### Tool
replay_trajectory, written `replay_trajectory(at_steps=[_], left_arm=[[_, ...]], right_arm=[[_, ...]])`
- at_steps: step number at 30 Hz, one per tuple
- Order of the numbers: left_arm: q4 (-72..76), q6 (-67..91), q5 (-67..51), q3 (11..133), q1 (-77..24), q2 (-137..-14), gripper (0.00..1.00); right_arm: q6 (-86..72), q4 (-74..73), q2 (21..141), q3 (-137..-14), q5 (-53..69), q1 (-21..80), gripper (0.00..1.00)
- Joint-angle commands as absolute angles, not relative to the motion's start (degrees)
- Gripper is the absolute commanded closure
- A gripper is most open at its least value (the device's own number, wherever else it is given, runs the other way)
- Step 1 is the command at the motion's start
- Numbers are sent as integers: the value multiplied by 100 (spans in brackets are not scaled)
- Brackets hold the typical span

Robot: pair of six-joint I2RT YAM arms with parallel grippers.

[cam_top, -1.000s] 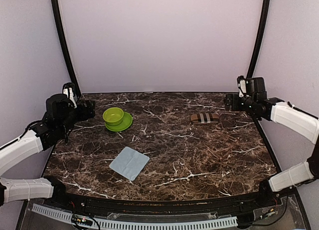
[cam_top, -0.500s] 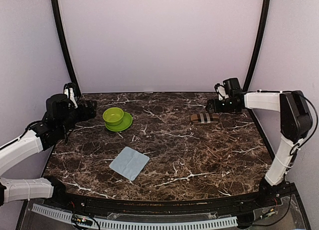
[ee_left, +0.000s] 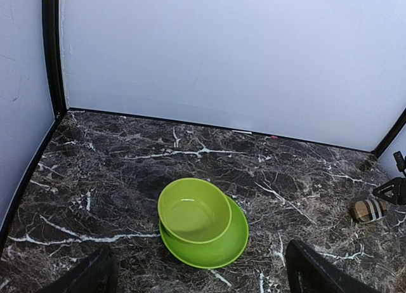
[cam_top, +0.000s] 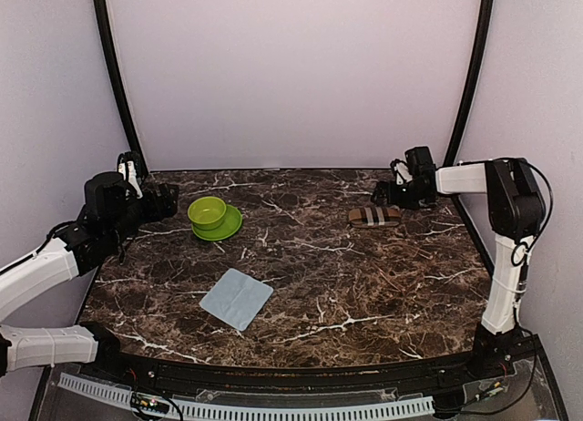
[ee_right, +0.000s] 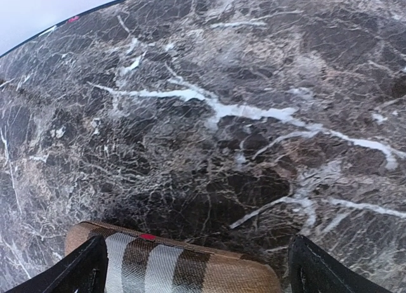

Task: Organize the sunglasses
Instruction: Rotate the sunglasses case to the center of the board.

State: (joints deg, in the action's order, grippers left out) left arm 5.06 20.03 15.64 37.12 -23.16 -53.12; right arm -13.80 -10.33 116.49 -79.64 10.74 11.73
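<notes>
Marble tabletop (cam_top: 364, 284) carried everything, and the right pincer (cam_top: 383, 195) hung over it wide open and empty, with the striped sunglasses case (ee_right: 171, 267) lying flat just below and ahead of it, between the lines of its two fingers but untouched. The left pincer (cam_top: 164, 200), also spread wide and holding nothing, faced the green bowl (ee_left: 193, 210) ahead of it. The step in hand looked like the reach for the case; next the right pincer needed to drop until its fingers straddled the case's narrow width, then close.
</notes>
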Motion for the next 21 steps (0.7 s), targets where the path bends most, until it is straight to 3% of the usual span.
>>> replay_trajectory(at_steps=[1, 21], left_arm=[[534, 2058, 1527, 3697, -2354, -5221, 7], [598, 2171, 1477, 3458, -2354, -5155, 6]], right_arm=[[-1480, -903, 11689, -7945, 1583, 1196, 1], [-981, -983, 11238, -7196, 1587, 1363, 1]])
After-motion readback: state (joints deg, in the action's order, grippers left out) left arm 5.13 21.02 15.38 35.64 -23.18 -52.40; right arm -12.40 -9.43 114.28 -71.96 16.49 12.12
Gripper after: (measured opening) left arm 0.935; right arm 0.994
